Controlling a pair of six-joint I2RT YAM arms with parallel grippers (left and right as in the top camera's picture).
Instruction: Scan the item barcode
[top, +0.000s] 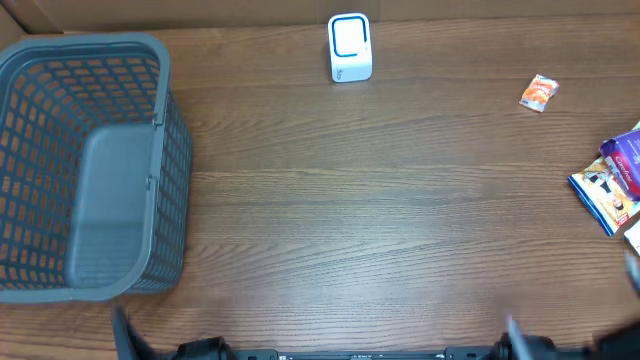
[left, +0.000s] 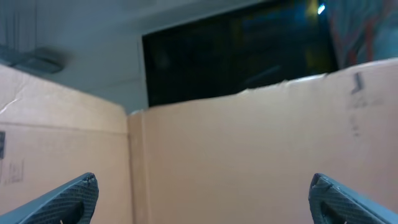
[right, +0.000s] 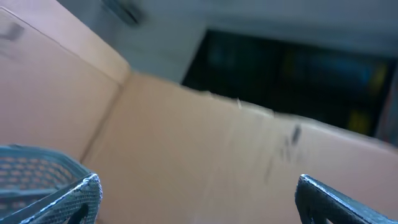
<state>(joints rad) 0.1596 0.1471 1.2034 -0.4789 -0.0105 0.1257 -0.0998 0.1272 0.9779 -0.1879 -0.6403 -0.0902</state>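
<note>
Left gripper (left: 205, 199) is holding its two black, woven-looking fingers (left: 68, 199) as wide apart as they go, and nothing is sitting between them. It is pointing up and away from the table. A tall tan cardboard wall (left: 249, 143) is standing in front of it, and a dark opening (left: 236, 50) is showing above that wall.

Right gripper (right: 199, 199) is also spreading its fingers (right: 74, 199) wide, and it is holding nothing. It is looking at the same kind of cardboard wall, though this view is blurry. A grey plastic mesh basket (right: 31, 171) is peeking in just past its left finger.

From overhead, only dark bits of the two arms (top: 125, 335) are poking in at the near edge of the brown wooden table (top: 380, 220), with fingertips showing among them. The basket is sitting ahead of the left arm. A small white box scanner with a blue-edged screen (top: 350, 47) is standing far ahead of both arms, about midway between them, near the far edge. A little orange snack packet (top: 538, 93) is lying far ahead of the right arm. A blue and purple snack bag (top: 612, 185) is lying closer, out to that arm's right, at the table's edge. Both are well apart from the scanner.
</note>
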